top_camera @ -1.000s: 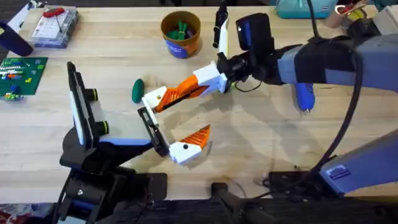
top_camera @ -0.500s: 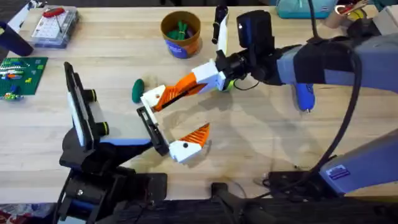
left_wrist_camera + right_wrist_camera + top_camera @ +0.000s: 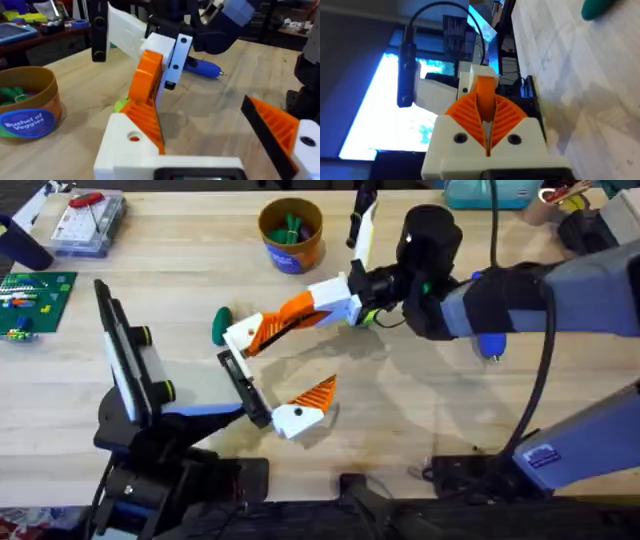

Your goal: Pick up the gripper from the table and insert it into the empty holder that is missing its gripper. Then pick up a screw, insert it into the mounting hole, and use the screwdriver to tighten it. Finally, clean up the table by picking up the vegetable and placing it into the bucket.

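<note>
Orange ribbed pads of the right gripper [image 3: 298, 313] are pressed together on the wedge tip of the gripper [image 3: 248, 335], at left of centre in the overhead view. Its white base stands just at the upper end of the holder [image 3: 245, 385]. So you are, I judge, at the left gripper's own upper finger, inserting nothing. The left gripper [image 3: 200, 165], which carries this holder, is spread wide and grasps nothing; its fixed finger [image 3: 305, 408] sits at the lower end of the bar.

The white base is already part of the left gripper's finger, with nothing to slot in.

The vegetable [image 3: 220, 327] is partly covered by the white base, and the bucket [image 3: 291, 235] waits at top centre.
</note>
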`<state>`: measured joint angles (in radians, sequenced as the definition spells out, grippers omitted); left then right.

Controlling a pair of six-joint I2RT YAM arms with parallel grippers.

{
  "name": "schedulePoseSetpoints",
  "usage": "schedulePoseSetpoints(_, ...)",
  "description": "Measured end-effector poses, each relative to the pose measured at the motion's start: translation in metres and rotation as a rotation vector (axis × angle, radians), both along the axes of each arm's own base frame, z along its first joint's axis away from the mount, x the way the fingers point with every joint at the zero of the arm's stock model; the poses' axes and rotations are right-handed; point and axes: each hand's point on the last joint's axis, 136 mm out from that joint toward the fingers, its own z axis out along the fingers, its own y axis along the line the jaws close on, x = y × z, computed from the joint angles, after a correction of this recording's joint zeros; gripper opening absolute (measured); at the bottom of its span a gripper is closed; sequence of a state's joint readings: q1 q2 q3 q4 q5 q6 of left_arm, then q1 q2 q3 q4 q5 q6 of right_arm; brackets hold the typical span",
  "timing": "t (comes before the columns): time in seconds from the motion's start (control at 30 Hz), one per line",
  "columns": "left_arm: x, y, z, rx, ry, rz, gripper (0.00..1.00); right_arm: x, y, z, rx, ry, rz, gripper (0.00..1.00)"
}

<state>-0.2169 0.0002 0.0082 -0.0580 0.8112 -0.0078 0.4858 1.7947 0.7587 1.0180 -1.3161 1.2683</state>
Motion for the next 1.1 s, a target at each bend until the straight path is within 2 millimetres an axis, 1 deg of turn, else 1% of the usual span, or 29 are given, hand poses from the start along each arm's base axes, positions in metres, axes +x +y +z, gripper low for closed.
schedulePoseSetpoints(0.1, 0.0, 0.0, -0.002, -0.002, 0.017, -0.001, 0.997, -0.001, -0.001, -0.005, -0.023, 0.069, -0.012, 0.007)
schedulePoseSetpoints(0.33, 0.0, 0.0, -0.002, -0.006, 0.024, 0.0, 0.997, -0.001, 0.0, -0.005, -0.038, 0.127, -0.019, 0.007)
schedulePoseSetpoints(0.6, 0.001, 0.001, -0.002, -0.015, 0.041, 0.009, 0.997, 0.0, 0.002, -0.01, -0.046, 0.147, -0.026, 0.007)
schedulePoseSetpoints(0.8, 0.004, 0.003, -0.002, -0.017, 0.045, 0.027, 0.997, 0.0, 0.007, -0.01, -0.043, 0.139, -0.041, 0.007)
schedulePoseSetpoints(1.1, 0.004, 0.003, -0.003, -0.032, 0.071, 0.03, 0.997, -0.001, 0.007, -0.016, -0.047, 0.145, -0.071, 0.007)
